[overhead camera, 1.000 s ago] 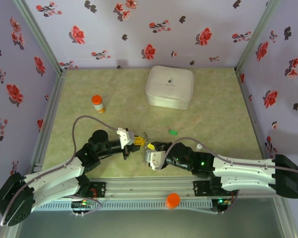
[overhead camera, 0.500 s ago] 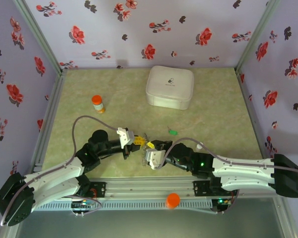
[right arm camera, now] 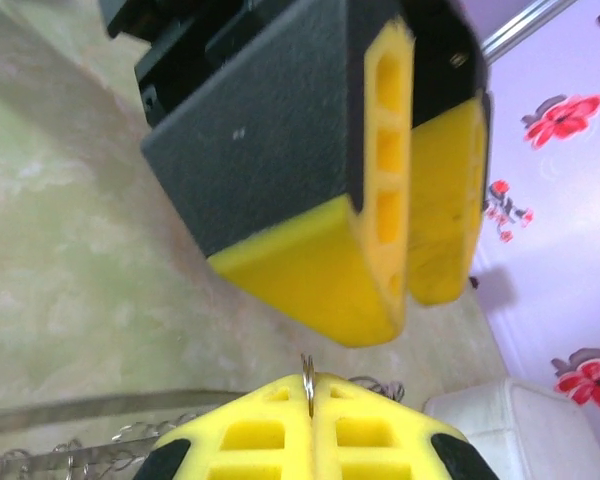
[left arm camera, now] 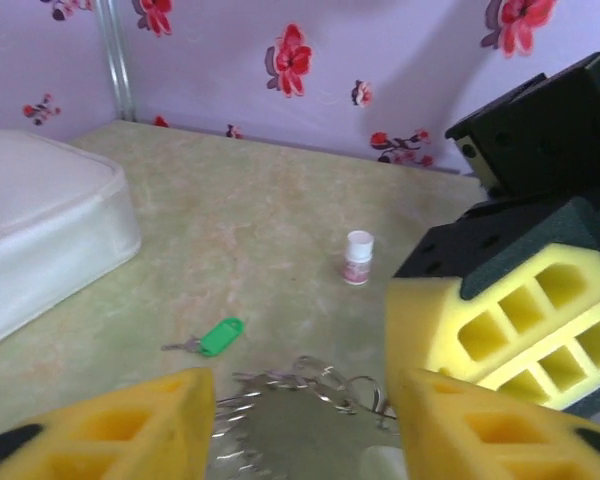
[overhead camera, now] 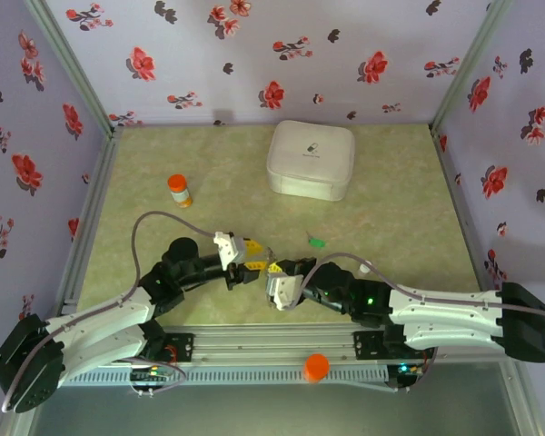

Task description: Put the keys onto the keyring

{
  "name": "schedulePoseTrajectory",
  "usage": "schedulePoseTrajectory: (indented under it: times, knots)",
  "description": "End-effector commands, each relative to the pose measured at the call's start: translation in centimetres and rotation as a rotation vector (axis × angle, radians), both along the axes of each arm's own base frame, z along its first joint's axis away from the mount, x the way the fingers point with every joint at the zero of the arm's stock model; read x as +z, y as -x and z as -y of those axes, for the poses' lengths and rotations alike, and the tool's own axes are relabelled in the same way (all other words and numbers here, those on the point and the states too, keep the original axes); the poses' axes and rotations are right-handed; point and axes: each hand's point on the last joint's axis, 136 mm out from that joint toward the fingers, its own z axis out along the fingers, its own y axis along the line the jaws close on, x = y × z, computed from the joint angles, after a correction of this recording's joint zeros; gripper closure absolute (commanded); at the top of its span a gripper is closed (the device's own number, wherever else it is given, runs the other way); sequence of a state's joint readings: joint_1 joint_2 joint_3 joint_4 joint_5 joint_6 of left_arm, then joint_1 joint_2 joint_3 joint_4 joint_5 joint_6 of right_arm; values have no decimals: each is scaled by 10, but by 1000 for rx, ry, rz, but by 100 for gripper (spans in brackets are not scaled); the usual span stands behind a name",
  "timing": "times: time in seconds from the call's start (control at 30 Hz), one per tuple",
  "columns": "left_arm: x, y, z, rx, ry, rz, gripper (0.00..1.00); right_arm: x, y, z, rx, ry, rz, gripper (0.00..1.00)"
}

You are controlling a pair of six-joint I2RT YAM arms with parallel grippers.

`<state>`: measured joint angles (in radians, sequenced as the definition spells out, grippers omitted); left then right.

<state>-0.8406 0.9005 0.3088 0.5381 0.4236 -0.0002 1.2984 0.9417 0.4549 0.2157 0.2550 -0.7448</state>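
Grippers meet nose to nose by the near edge of the table [overhead camera: 400, 209]: left gripper [overhead camera: 246, 253] and right gripper [overhead camera: 274, 272], almost touching. One green key [overhead camera: 316, 242] lies flat just beyond the right gripper, apart from both. A white case [overhead camera: 311, 159] sits further back, and an orange-capped bottle [overhead camera: 179, 189] is off to the left.

Left wrist: the left pads [left arm camera: 130, 420] stand apart, gripping nothing. The keyring [left arm camera: 300, 385] sits low in the gap ahead of them, chain fringe splayed. The right gripper's foam crowds in from the right. The green key lies past the ring, near it but not touching, with a small white bottle [left arm camera: 358, 257] beyond.

Right wrist: the right pads [right arm camera: 250, 435] are pressed together, clamped on the keyring's thin wire. A sliver of wire pokes up at the seam, and the loop and chain trail off lower left. The left gripper hangs just above, very close.

Risks, as a judgement:
- The hold is on a bare wire edge in soft foam, so the ring may twist or slide out if nudged.
- The left fingers are opened right beside the right ones, so a bump could knock the ring loose.
- The chain fringe may snag a left pad and drag the ring.
- The key is tiny and flat on the table, so a pinch may miss or skid it away.
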Motion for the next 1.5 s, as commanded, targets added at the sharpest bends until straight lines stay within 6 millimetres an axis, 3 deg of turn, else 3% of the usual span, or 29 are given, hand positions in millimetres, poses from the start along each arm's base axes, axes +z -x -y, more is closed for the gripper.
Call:
schedulePoseTrajectory:
  times: [0.0, 0.13, 0.23, 0.37, 0.57, 0.87, 1.23, 1.47]
  knots:
    - [9, -12, -9, 96, 20, 24, 42, 28, -2, 1, -27, -70, -52, 100]
    - [5, -21, -23, 191, -19, 27, 40, 40, -4, 11, -44, -121, -183, 100]
    - [16, -13, -25, 164, 3, 63, 54, 44, -4, 17, -24, -138, -292, 100]
    - [16, 8, -19, 32, -40, 119, 62, 52, -1, 22, 18, -140, -390, 100]
    - [17, 13, -4, -77, -108, 187, 73, 53, 7, 22, 100, -81, -461, 100]
    - [14, 27, 18, -234, -102, 164, 73, 51, 8, 15, 134, -32, -487, 100]
    - [5, 35, 25, -288, -116, 151, 73, 54, 3, 7, 134, -53, -490, 100]
    - [4, 34, 27, -294, -118, 165, 79, 51, 5, 2, 150, -45, -514, 100]
